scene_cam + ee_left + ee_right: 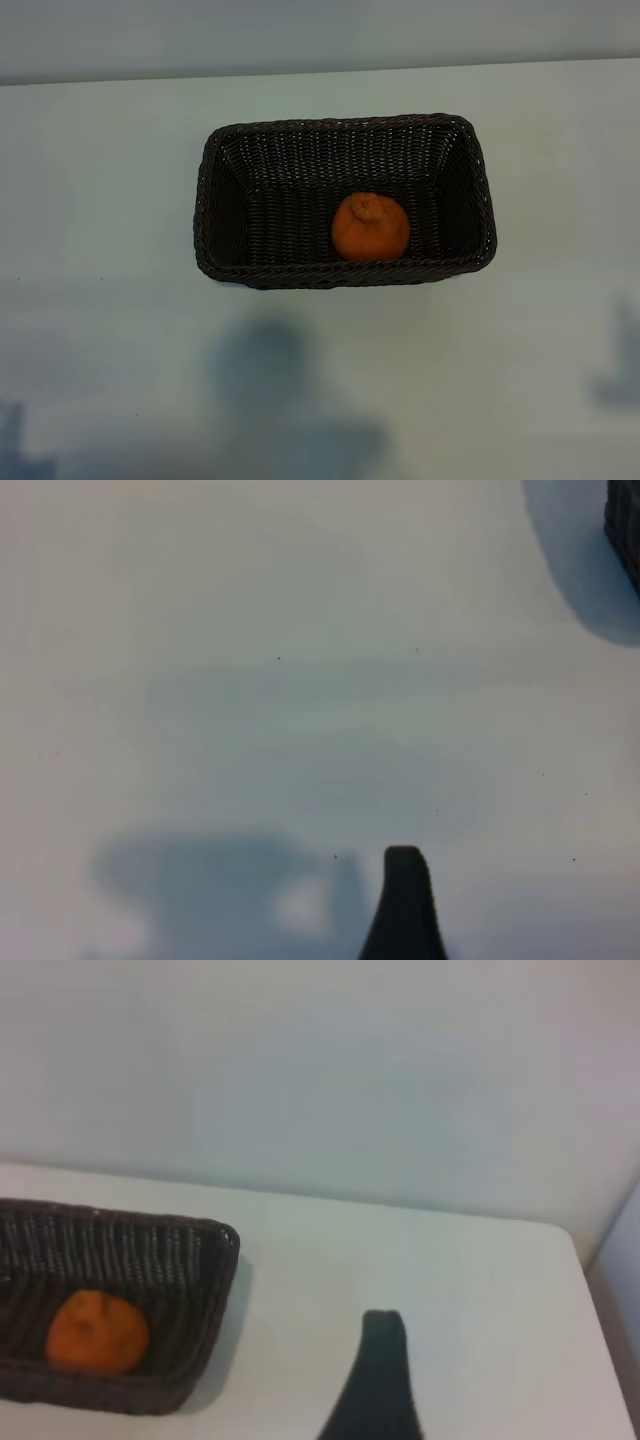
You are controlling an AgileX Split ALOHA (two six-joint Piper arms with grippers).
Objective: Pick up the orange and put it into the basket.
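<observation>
From my station I see the small round orange fruit with the knobbly stem end (370, 228) already lying inside the rectangular dark brown woven wicker basket (232, 140), on its floor close to the wall nearest the arms and right of the middle, so I judge the placing done. Were I to take it again, I would expect a light, firm fruit with a little give; the matte dimpled skin should offer fair friction, and a hard squeeze might bruise it. I would grip across its widest girth, clear of the knob, coming from above since the sloping wicker walls crowd the sides. The basket looks stiff yet light, likely to slide on the pale smooth worktop (100, 200) if nudged. The right gripper (372, 1380) shows one dark finger beside the basket, holding nothing, jaws wide. The left gripper (404, 905) hangs over bare worktop, also wide and empty, the basket corner at the view's edge. I can read no brand, label or writing anywhere
</observation>
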